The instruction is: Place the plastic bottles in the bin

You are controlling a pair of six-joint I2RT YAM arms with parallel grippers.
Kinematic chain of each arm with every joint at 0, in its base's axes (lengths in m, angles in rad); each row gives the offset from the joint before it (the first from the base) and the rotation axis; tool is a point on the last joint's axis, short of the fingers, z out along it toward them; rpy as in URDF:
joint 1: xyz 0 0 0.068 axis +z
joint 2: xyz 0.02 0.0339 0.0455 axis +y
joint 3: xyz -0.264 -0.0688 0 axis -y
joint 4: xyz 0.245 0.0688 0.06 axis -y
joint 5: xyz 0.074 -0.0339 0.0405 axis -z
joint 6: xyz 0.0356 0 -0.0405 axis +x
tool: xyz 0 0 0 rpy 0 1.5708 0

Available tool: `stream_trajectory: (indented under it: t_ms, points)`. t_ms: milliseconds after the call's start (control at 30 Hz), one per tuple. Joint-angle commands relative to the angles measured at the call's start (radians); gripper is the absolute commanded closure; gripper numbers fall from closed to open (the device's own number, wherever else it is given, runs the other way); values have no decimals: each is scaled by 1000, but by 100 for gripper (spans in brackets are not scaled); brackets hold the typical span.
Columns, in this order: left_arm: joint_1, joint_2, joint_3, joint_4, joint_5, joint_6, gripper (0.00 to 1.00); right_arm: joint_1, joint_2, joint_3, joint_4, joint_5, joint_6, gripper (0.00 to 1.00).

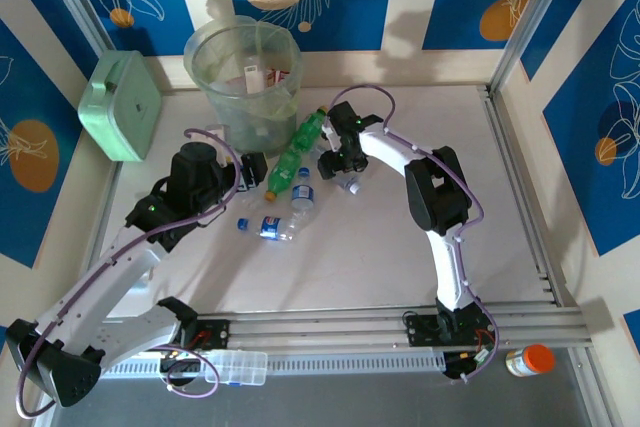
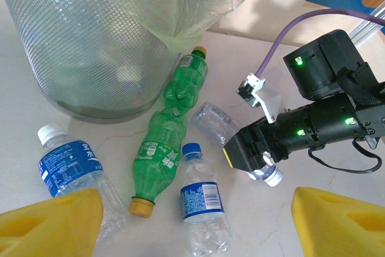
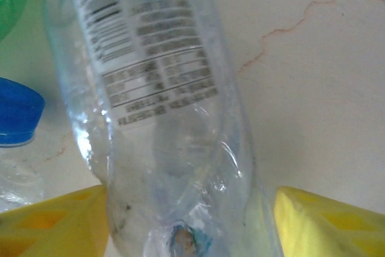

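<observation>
The bin (image 1: pixel 205 52) stands at the back of the table and rises as a meshed wall (image 2: pixel 72 40) in the left wrist view. Two green bottles (image 1: pixel 298 152) (image 2: pixel 157 148) lie end to end in front of it. Clear blue-capped bottles (image 1: pixel 272 228) (image 2: pixel 201 200) (image 2: pixel 69 164) lie nearby. My right gripper (image 1: pixel 340 169) (image 2: pixel 252 157) (image 3: pixel 192 221) is closing on a crushed clear bottle (image 3: pixel 162 88) (image 2: pixel 213 121) that lies on the table, a yellow pad at each side. My left gripper (image 1: pixel 250 172) (image 2: pixel 195 209) hovers open above the blue-labelled bottle, holding nothing.
A mint-green box (image 1: pixel 122 105) leans at the back left. Metal rails (image 1: pixel 520 197) run along the right side and the near edge. A clear plastic case (image 1: pixel 235 367) and an orange-capped jar (image 1: pixel 528 359) sit at the front. Bare tabletop spreads across the middle right.
</observation>
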Motion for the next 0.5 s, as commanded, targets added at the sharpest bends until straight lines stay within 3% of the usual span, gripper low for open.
stream_trajectory:
  t_ms: [0,100,467]
  points:
    - [-3,-16,-8,34,-6,20,18,4,-55,-45,0,2,16,37]
    - [-3,-15,-10,36,-8,18,18,5,-94,-87,11,-6,48,38]
    - [-5,0,-20,38,-19,6,16,8,-277,-309,68,29,183,64]
